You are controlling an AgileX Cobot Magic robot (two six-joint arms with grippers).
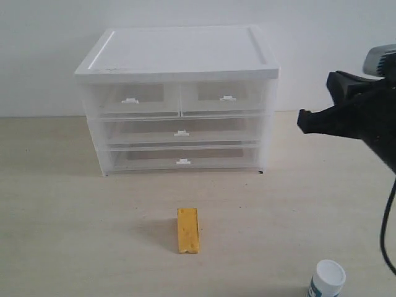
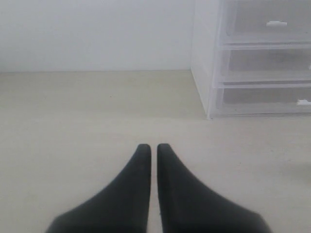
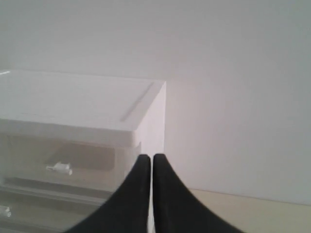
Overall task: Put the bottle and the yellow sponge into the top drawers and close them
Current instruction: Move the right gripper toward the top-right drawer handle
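The yellow sponge (image 1: 188, 230) lies on the table (image 1: 74, 235) in front of the cabinet (image 1: 179, 52), whose 2 top drawers (image 1: 139, 99) are shut. The bottle (image 1: 326, 279) stands upright, well to the sponge's right. The left fingers (image 2: 136, 184) and right fingers (image 3: 138, 194) are pressed together, holding nothing.

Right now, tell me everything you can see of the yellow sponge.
The yellow sponge is a small, narrow yellow-orange block that looks porous. It lies flat on the pale table, in front of the cabinet and apart from it, with its length pointing toward that cabinet. Only the table touches it. It shows in the exterior view alone.
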